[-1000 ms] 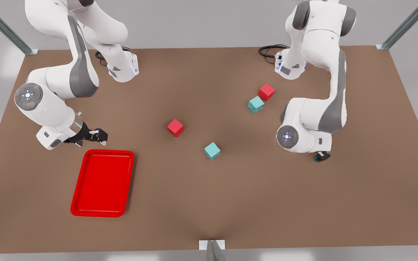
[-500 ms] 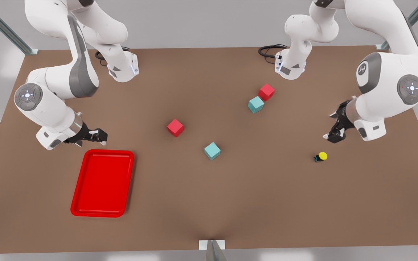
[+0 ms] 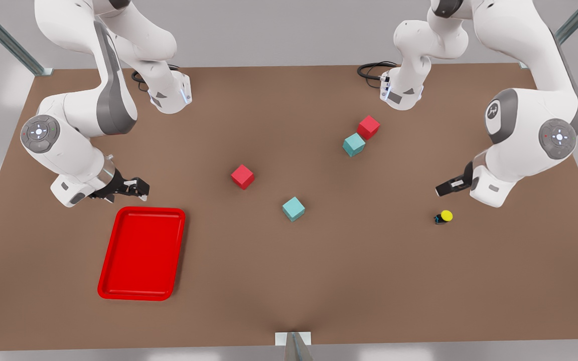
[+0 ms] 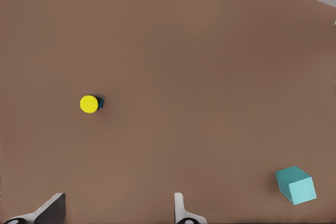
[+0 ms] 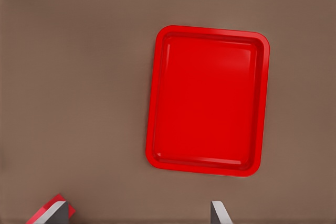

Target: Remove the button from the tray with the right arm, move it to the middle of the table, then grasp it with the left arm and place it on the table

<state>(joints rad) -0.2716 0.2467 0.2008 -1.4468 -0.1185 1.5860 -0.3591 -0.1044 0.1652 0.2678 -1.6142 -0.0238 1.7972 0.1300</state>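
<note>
While the button (image 3: 443,217) sits on the table (image 3: 319,281), left gripper (image 3: 444,189) hovers beside it, fingers spread; right gripper (image 3: 136,188) waits by the tray (image 3: 142,253), spread too.

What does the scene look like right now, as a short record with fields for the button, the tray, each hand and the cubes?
button: on the table, free, at the front view's right
tray: empty, at the front view's left
left hand: open, hovering just beside the button, apart from it
right hand: open, waiting beside the tray's far rim
red cubes: one mid-table, one farther back
teal cubes: one mid-table, one touching the far red cube
</note>
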